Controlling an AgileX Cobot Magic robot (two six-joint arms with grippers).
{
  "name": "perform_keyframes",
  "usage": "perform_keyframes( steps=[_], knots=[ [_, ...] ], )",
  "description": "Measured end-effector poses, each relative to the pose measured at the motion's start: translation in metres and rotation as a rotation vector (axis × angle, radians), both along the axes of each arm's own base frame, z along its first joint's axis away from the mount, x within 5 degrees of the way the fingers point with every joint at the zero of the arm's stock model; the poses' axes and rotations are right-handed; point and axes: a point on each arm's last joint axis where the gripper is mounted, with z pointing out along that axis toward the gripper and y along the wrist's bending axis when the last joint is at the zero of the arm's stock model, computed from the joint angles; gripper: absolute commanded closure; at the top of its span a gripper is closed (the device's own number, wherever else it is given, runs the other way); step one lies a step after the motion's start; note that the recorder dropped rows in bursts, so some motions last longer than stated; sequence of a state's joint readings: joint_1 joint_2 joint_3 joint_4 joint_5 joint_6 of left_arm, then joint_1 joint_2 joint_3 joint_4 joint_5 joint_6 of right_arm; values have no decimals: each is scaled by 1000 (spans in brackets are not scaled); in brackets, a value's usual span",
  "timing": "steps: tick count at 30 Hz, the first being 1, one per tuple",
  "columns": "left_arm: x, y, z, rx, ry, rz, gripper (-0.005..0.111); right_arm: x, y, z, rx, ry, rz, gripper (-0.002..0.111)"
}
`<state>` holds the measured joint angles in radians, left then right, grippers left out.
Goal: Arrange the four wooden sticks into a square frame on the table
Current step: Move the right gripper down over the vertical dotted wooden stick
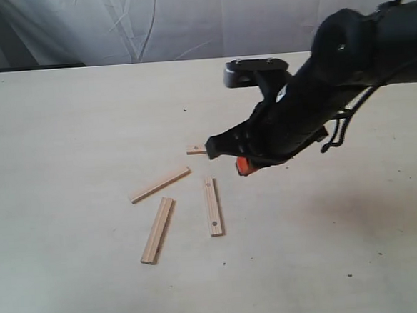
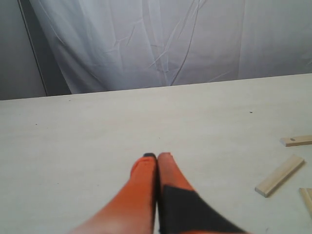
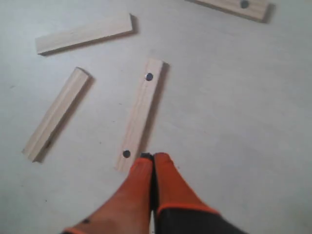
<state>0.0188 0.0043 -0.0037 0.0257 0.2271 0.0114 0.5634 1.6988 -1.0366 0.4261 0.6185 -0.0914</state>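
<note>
On the pale cream surface [image 1: 64, 138], the four wooden sticks lie loose and apart, none touching another, so they outline no square. One plain stick [image 1: 160, 184] lies slanted near the middle. A second plain stick [image 1: 157, 229] lies just beside it on the side nearer the camera, also slanted. A third stick [image 1: 212, 205], with a small dark hole near each end, lies to the right of both and points almost straight toward the camera. A fourth stick [image 1: 196, 149] shows only one short end, with the rest hidden behind the black right arm [image 1: 319, 98]. The right arm's fingers [image 3: 168, 178], orange at the tips, are pressed together with nothing between them, close by one holed end of the third stick; they do not touch the surface. The left arm's fingers [image 2: 141, 180] are likewise closed and empty above bare surface, well apart from the sticks, three of which show in that wrist view. A white curtain [image 2: 161, 39] hangs behind.
</note>
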Motion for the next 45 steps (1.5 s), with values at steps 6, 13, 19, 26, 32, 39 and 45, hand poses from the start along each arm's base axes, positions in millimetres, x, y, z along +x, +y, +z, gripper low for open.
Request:
perform_keyframes(
  steps=[6, 13, 19, 26, 32, 39, 45],
  knots=[
    [0, 0, 0, 0, 0, 0, 107, 13, 43, -21, -144, 25, 40, 108],
    [0, 0, 0, 0, 0, 0, 107, 12, 61, -42, -235, 52, 16, 75],
    [0, 0, 0, 0, 0, 0, 107, 12, 63, -41, -208, 53, -7, 75],
    [0, 0, 0, 0, 0, 0, 107, 13, 69, -66, -193, 120, -46, 75],
    [0, 0, 0, 0, 0, 0, 107, 17, 76, -59, -152, 119, -62, 75],
    [0, 0, 0, 0, 0, 0, 107, 4, 109, -43, -97, 82, -14, 75],
    [0, 0, 0, 0, 0, 0, 107, 8, 114, -65, -119, 69, -39, 75]
  ],
)
